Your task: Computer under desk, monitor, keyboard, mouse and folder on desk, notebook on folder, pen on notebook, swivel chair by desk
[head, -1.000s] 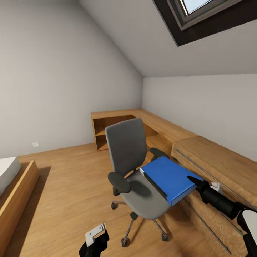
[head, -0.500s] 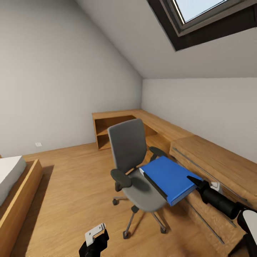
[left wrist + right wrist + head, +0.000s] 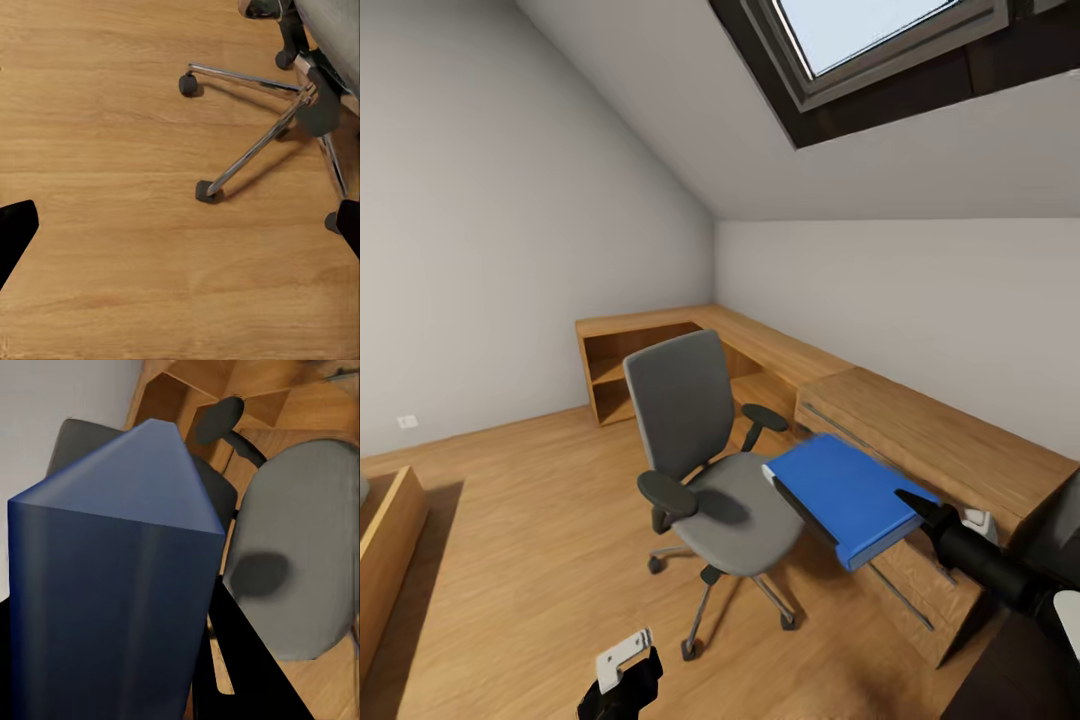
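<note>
The right tool (image 3: 918, 505) is gripping the blue folder (image 3: 848, 495) by one edge and holding it up in the air. The folder is off the chair (image 3: 705, 480) now, hanging just beside the chair's seat and in front of the wooden drawers (image 3: 920, 480). So the folder is picked up, but it is not lying on any bench yet. The left tool (image 3: 622, 675) is hanging low near the chair's wheels, over the floor (image 3: 112, 112), with its two fingers wide apart and nothing between them. The chair is standing out on the floor, waiting to be moved.
</note>
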Motion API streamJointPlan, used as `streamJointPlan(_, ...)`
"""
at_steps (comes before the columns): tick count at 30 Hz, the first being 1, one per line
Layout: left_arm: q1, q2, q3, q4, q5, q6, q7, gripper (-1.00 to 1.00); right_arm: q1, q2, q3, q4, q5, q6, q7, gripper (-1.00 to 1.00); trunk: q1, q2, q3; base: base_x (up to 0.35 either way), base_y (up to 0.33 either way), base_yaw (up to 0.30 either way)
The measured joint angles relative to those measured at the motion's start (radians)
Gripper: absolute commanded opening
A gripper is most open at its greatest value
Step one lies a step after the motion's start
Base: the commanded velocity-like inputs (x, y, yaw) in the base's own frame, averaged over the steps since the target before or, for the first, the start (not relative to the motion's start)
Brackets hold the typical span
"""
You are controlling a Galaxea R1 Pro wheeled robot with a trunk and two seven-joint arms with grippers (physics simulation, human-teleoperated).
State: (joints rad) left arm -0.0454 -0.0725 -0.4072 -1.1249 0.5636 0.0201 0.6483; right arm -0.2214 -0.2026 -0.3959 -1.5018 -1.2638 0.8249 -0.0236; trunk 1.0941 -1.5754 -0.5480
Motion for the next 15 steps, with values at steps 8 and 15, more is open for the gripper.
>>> streamJointPlan(8, 0.0, 0.032, -0.003, 0.313, 0.0, -0.001, -0.007, 1.0, 0.0, 0.0, -0.024, -0.001, -0.001, 0.001, 0.0, -1.0, -0.011, 0.021, 0.009, 0.0, 0.0, -0.293)
streamJointPlan(15, 0.0, 0.032, 0.0, 0.478, -0.002, 0.001, -0.093, 1.0, 0.0, -0.001, -0.026, -0.022, -0.002, 0.002, 0.001, -1.0, -0.038, 0.07, 0.031, 0.0, 0.0, -0.293)
